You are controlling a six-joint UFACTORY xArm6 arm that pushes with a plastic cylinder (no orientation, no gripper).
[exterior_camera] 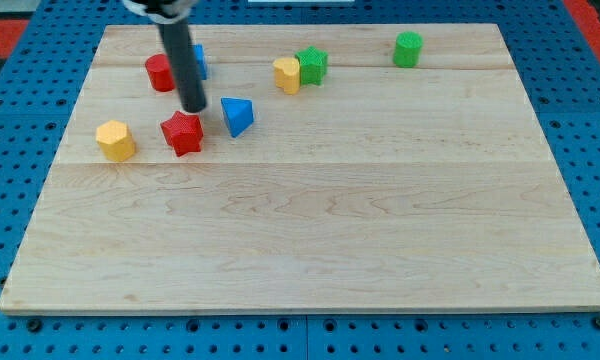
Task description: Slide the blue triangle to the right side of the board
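The blue triangle [237,116] lies in the upper left part of the wooden board [310,250]. My tip [194,107] stands just to its left, a small gap apart, just behind the red star block [183,132]. The rod rises toward the view's top and partly hides a second blue block [199,60] and a red cylinder [160,72] behind it.
A yellow hexagon block [115,140] sits at the view's left. A yellow block [287,74] and a green star block [312,65] touch each other at the top centre. A green cylinder [408,48] stands at the top right.
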